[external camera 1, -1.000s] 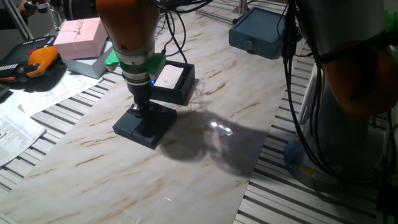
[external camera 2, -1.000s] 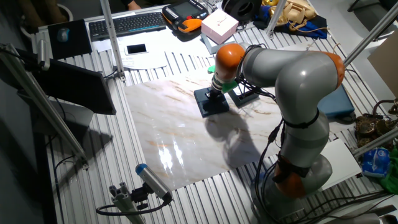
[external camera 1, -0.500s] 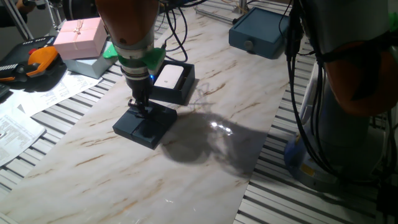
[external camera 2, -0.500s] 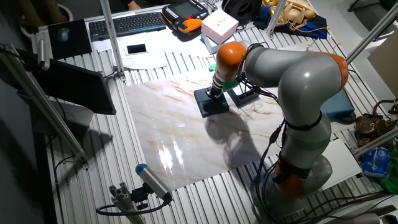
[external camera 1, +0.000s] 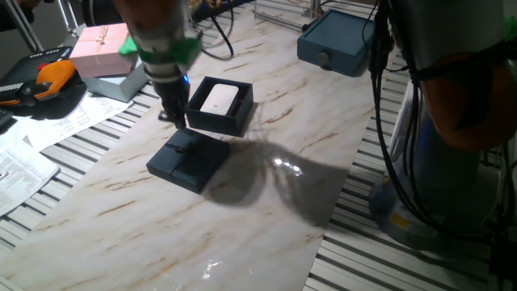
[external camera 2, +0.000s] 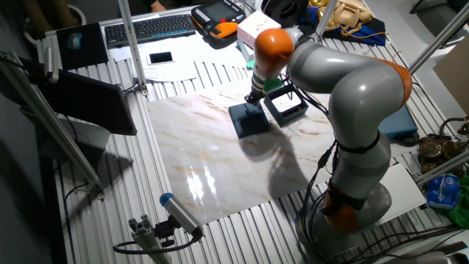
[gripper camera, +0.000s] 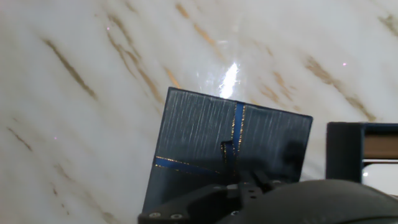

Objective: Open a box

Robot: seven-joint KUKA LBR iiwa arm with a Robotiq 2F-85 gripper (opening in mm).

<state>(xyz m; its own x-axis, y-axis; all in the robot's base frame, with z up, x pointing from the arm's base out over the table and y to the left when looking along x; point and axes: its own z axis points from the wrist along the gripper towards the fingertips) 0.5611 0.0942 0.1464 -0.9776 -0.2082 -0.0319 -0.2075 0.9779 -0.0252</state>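
Note:
The dark navy box stands open: its base [external camera 1: 212, 123] with the white insert [external camera 1: 219, 100] sits on the marble slab, also in the other fixed view [external camera 2: 286, 107] and at the right edge of the hand view [gripper camera: 344, 149]. Its lid [external camera 1: 190, 160] with the thin ribbon lies flat on the slab just in front of the base, also in the other fixed view [external camera 2: 249, 119] and the hand view [gripper camera: 199, 137]. My gripper [external camera 1: 173, 120] hangs empty above the lid's far left edge, beside the base, jaws slightly apart; it also shows in the other fixed view [external camera 2: 252, 97].
A pink gift box [external camera 1: 103, 47] rests on a grey box at the back left, next to an orange tool [external camera 1: 50, 77] and papers [external camera 1: 32, 137]. A larger blue case with a knob [external camera 1: 335, 42] sits at the back right. The arm's base and cables [external camera 1: 436, 162] stand to the right.
My gripper has risen almost straight up from the lid's ribbon, its jaws closing. The lid stays flat on the slab. The base has not moved.

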